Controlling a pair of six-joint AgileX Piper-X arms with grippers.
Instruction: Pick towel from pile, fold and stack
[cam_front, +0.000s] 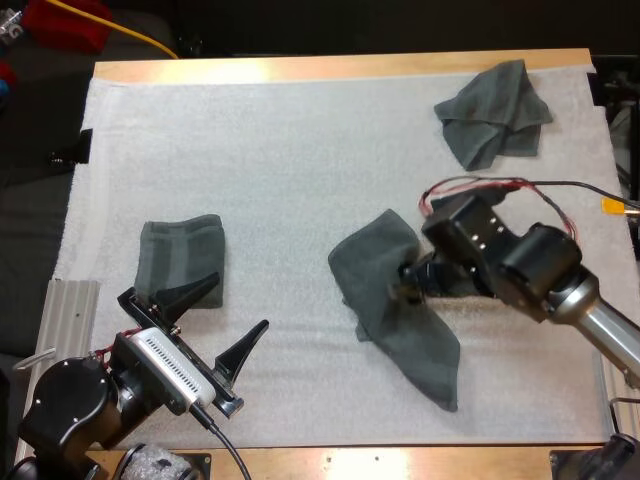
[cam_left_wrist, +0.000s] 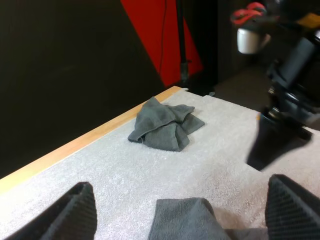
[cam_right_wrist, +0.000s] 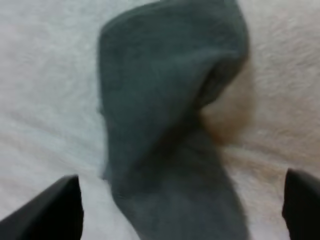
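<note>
White textured mat (cam_front: 290, 170) on a wooden table (cam_front: 300, 68).
Loose dark grey-green towel (cam_front: 370, 290): middle of the mat, toward its right edge, one end humped up.
Right gripper (cam_front: 405, 282): over that hump, black fingers wide apart on either side of the cloth, gripping nothing.
Folded dark grey-green towel (cam_front: 180, 258): flat, near the mat's left edge.
Left gripper (cam_front: 232, 307): near-left corner of the mat, just beside the folded towel, fingers spread, empty.
Crumpled dark grey-green towel (cam_front: 492, 112): far right corner of the mat.
</note>
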